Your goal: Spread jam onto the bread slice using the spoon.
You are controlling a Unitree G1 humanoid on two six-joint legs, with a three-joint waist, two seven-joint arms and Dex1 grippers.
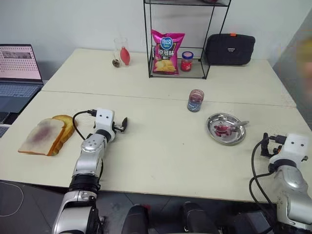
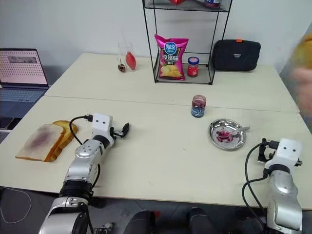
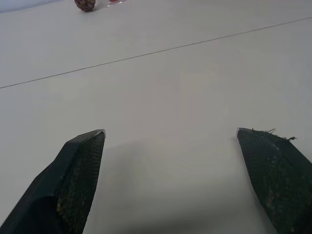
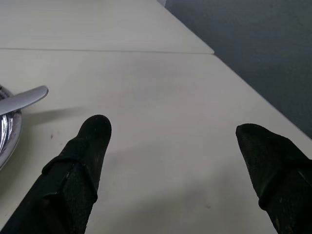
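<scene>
We're looking down over the pale bench (image 1: 161, 146), and both arms are out with nothing in them. Our left gripper (image 3: 170, 141) hovers over bare bench surface, its fingers (image 3: 80, 170) spread wide and released. Our right gripper (image 4: 173, 131) sits near the bench's right edge, fingers (image 4: 83, 156) likewise parted and empty.

Over on the left, the bread slice (image 1: 43, 136) lies flat with a reddish-purple smear across its face, leaning on a golden toasted slice (image 1: 65, 126) just behind it. It's just to the left of our left arm, not touching it.

On the right, the round steel dish (image 1: 226, 128) holds a blob of jam (image 1: 222, 129), and the spoon (image 1: 236, 126) rests in it, bowl down in the red, handle poking out over the rim toward the right. The right wrist view catches that handle tip (image 4: 24, 99), apart from the fingers.

Behind the dish stands a small glass jar (image 1: 195, 100), with a wire rack (image 1: 178, 39) holding a chip bag (image 1: 166, 51) farther back.
</scene>
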